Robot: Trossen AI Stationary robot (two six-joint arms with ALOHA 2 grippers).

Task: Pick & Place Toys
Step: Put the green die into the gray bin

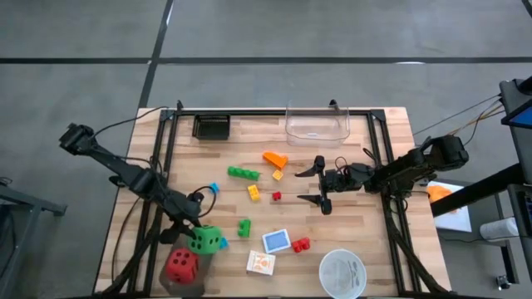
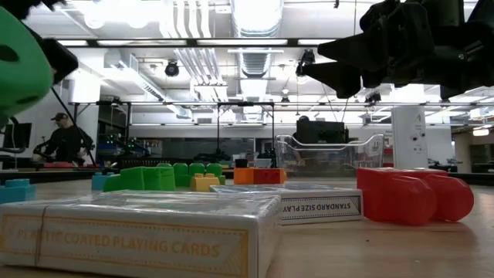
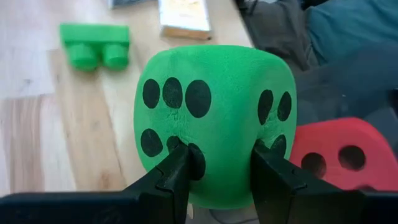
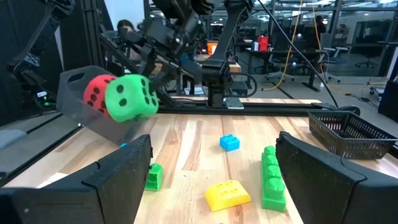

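Beside the red die (image 1: 182, 266), left claw (image 3: 214, 177) grips the green die (image 1: 204, 241); right claw (image 1: 322, 184) gapes wide.

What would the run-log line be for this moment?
left gripper: shut on green die, lifted near red die | right gripper: open, empty, over table | toys scattered

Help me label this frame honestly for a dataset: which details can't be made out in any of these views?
- Green die: the left gripper holds it; the fingertips hide part of the die in the left wrist view.
- Red die: what it sits in is unclear in the high view; the green die partly blocks it from the left wrist.
- Card pack: its print is blurred in the low view.
- Right gripper: open; only a dark silhouette in the low view.
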